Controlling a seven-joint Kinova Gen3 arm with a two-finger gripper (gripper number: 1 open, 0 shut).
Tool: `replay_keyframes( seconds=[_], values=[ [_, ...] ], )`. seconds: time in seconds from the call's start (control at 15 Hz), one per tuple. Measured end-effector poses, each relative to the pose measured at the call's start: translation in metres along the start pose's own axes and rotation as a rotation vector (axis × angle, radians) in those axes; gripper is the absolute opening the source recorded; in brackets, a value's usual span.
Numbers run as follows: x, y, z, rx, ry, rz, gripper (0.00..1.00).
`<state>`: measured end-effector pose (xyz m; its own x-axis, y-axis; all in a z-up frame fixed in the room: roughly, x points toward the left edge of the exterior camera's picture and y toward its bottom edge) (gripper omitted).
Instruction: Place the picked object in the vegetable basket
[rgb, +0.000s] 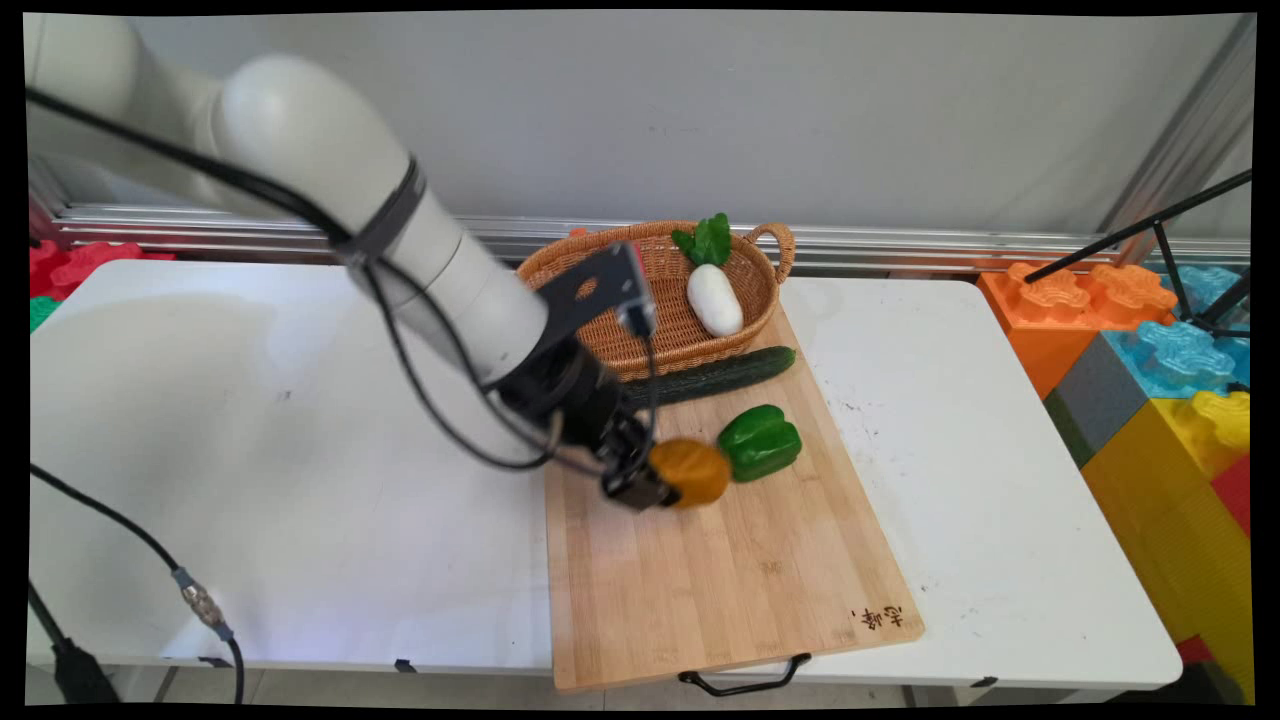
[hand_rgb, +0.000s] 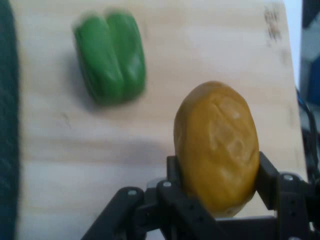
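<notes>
Black two-finger gripper (rgb: 668, 483): clenched on a rounded orange-brown potato-shaped object (rgb: 690, 472), one finger pressed to each side of it, as the hand view (hand_rgb: 218, 192) shows plainly. Held object (hand_rgb: 217, 147): over the upper middle of a rectangular light bamboo cutting board (rgb: 720, 560); it is lifted clear of the board. Glossy green bell pepper (rgb: 760, 442): lying on the board just beside the held object, on its right in the main view; in the hand view the pepper (hand_rgb: 111, 56) sits apart from it toward the upper left. Long dark green cucumber (rgb: 712, 378): lying across the far end of the board, against the near side of an oval woven wicker basket (rgb: 610, 345) with a loop handle at its right end. White radish with green leaves (rgb: 713, 290): inside the basket, toward its right half. Cutting board: resting on the white table (rgb: 250, 450), its black metal handle (rgb: 745, 680) hanging past the table's near edge and a small burnt mark at its near right corner. Large interlocking plastic blocks in orange, blue, grey and yellow (rgb: 1160, 370): stacked to the right of the table.
</notes>
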<state>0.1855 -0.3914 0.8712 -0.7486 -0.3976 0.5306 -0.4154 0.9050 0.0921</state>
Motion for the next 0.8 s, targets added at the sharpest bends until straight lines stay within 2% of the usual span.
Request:
replay_keyframes(
  seconds=[0.07, 0.33, 0.6, 0.8],
  values=[
    [0.009, -0.003, -0.003, 0.015, 0.018, -0.002, 0.00],
    [0.055, -0.036, -0.014, 0.152, 0.114, -0.012, 0.00],
    [0.074, -0.080, -0.013, 0.272, 0.147, -0.061, 0.00],
    [0.076, -0.117, -0.005, 0.344, 0.148, -0.110, 0.00]
  ],
)
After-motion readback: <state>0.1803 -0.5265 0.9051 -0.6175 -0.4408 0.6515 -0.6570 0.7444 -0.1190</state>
